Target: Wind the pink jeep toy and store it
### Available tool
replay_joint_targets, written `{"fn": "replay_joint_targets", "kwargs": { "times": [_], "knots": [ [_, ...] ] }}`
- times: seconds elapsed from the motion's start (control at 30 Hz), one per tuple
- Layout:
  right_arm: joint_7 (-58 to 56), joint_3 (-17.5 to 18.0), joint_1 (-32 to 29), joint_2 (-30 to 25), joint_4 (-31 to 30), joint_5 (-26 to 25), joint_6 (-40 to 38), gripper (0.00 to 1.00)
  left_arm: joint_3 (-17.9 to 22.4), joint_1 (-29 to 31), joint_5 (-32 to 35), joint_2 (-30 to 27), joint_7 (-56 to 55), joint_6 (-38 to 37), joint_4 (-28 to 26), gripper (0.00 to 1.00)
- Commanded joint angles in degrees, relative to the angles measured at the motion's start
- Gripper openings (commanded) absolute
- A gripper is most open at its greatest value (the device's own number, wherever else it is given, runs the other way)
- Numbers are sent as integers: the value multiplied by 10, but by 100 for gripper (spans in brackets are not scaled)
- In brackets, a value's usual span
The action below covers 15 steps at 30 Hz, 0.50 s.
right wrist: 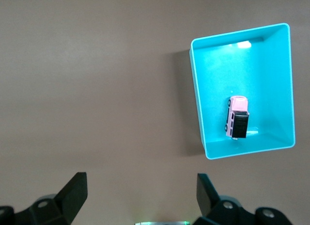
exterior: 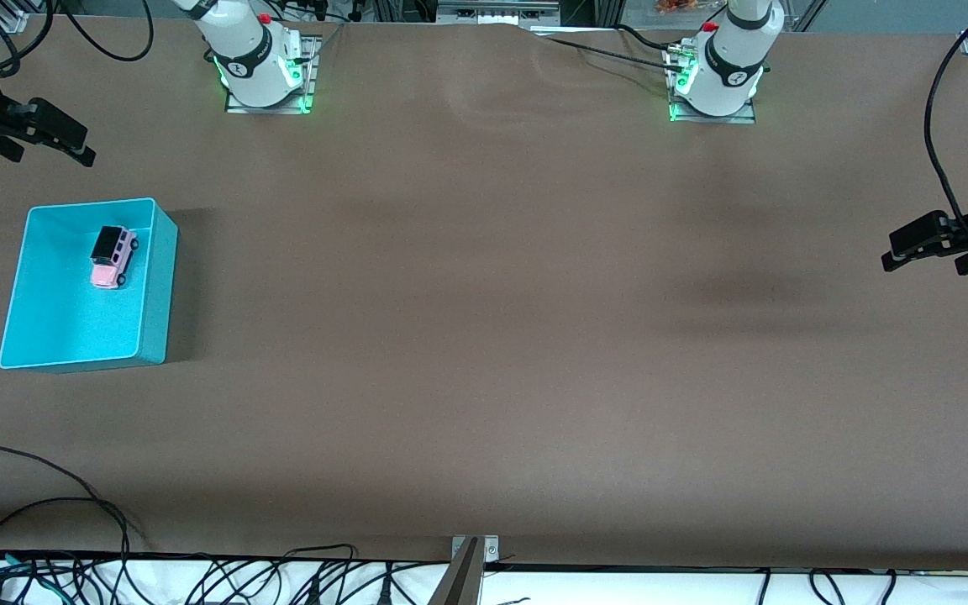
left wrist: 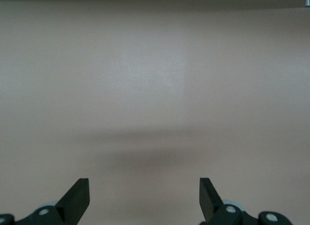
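Grippers hang idle at either end of the brown table point(exterior: 484, 336), each with its fingers spread wide and nothing between them. The right gripper point(exterior: 47, 139) hovers over the table's edge at the right arm's end, just off the turquoise bin point(exterior: 160, 277); its wrist view shows both fingertips point(right wrist: 72, 191) apart above bare tabletop, with the bin point(right wrist: 203, 113) clear of them. The left gripper point(exterior: 921, 250) waits over the left arm's end, its fingers point(left wrist: 77, 193) parted over plain brown surface point(left wrist: 155, 89). The pink jeep toy point(exterior: 113, 256) stands on its wheels inside the bin, near the wall closest to the robots' bases, black roof up; it point(right wrist: 237, 117) sits well apart from the right gripper and farthest from the left. Cables point(exterior: 72, 571) trail along the table's edge nearest the front camera.
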Motion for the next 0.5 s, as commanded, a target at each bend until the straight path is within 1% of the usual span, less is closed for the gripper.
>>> {"fn": "replay_joint_targets", "kwargs": {
  "times": [0.0, 0.47],
  "knots": [
    [-13, 0, 0, 13, 19, -7, -16, 100, -2, -1, 14, -1, 9, 2, 0, 100],
    [-26, 2, 0, 12, 20, -7, -24, 100, -2, -1, 14, -1, 9, 2, 0, 100]
  ]
}}
